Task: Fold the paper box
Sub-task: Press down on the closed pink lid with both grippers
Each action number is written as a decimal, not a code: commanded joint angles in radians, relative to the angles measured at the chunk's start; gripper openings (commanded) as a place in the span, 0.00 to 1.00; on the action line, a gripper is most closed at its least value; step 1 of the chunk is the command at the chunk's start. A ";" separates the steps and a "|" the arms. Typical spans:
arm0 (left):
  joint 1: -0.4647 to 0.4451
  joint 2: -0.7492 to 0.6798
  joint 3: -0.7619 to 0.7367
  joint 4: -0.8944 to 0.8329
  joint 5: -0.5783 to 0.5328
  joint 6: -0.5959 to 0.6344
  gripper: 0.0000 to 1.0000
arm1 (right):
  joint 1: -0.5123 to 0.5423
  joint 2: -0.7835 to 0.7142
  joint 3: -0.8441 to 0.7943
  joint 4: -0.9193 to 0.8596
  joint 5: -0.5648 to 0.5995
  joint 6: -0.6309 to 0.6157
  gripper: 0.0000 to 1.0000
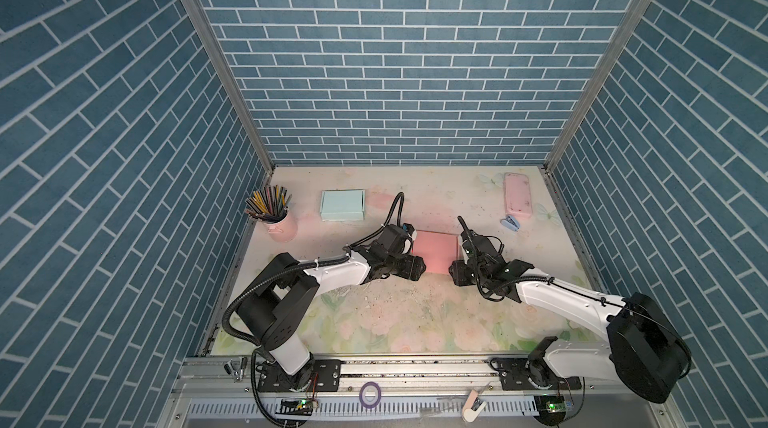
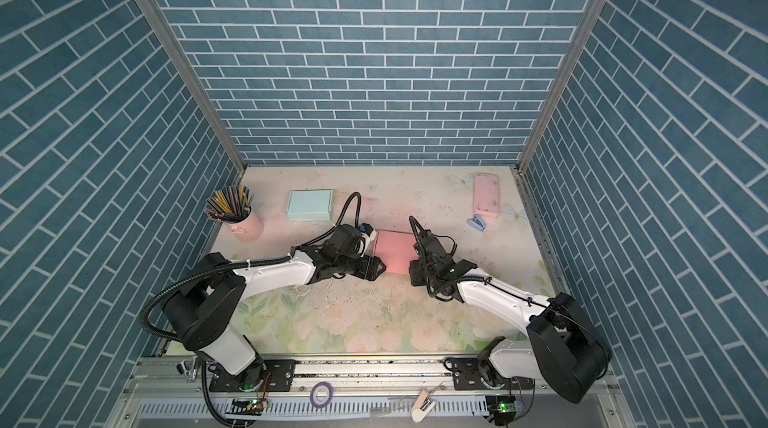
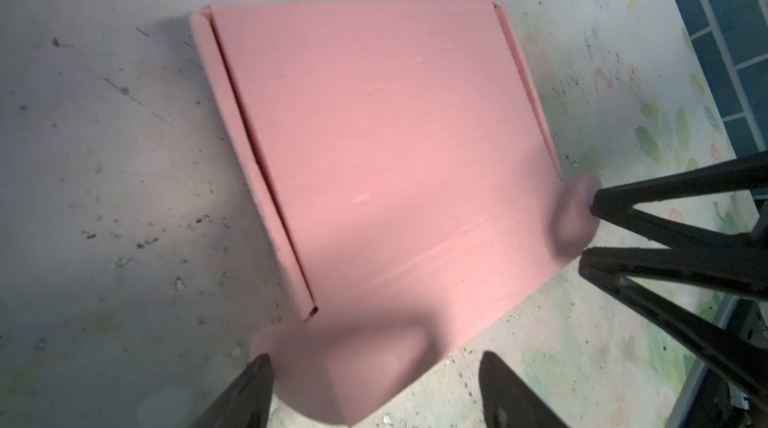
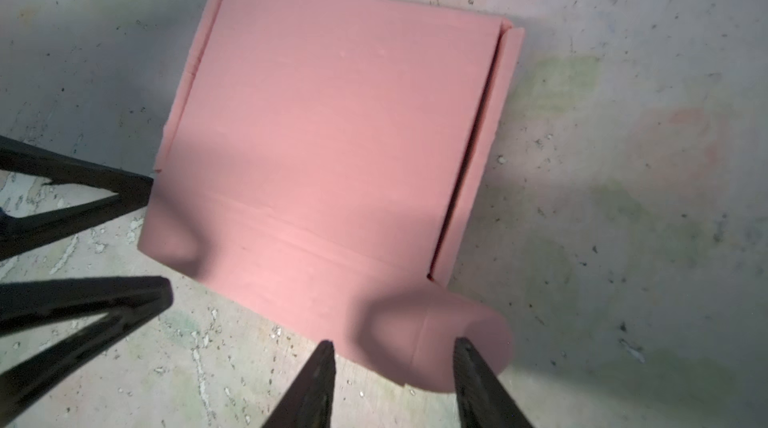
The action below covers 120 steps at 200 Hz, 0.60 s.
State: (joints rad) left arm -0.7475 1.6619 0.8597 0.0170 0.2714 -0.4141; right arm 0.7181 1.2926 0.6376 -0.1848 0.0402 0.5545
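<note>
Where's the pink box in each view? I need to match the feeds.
In a top view: pink box between left hand and right hand.
In a top view: same spot.
Left wrist: fills the middle.
Right wrist: fills the middle.
Shared landmark: right hand by a near corner.

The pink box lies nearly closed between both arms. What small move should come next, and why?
Probably shut both sets of jaws on the rounded tabs. The pink box has its front flap lying flat and untucked, and the left gripper and right gripper each stand open around one tab.
</note>
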 commanded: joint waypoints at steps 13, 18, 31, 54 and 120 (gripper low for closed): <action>-0.021 0.013 -0.007 0.043 0.017 -0.026 0.81 | -0.002 0.032 -0.017 0.035 -0.006 0.052 0.50; -0.023 0.012 -0.008 0.045 0.018 -0.026 0.81 | -0.001 0.038 -0.019 0.041 -0.007 0.055 0.51; -0.024 0.011 -0.009 0.054 0.022 -0.029 0.81 | -0.005 0.046 -0.024 0.059 -0.012 0.066 0.52; -0.024 0.014 -0.015 0.077 0.037 -0.043 0.81 | -0.009 0.050 -0.038 0.092 -0.022 0.087 0.53; -0.044 0.018 -0.026 0.136 0.065 -0.090 0.81 | -0.017 0.053 -0.058 0.180 -0.108 0.128 0.53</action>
State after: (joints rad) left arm -0.7712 1.6772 0.8375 0.1127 0.3168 -0.4770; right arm 0.7002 1.3392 0.5877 -0.0582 -0.0181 0.6292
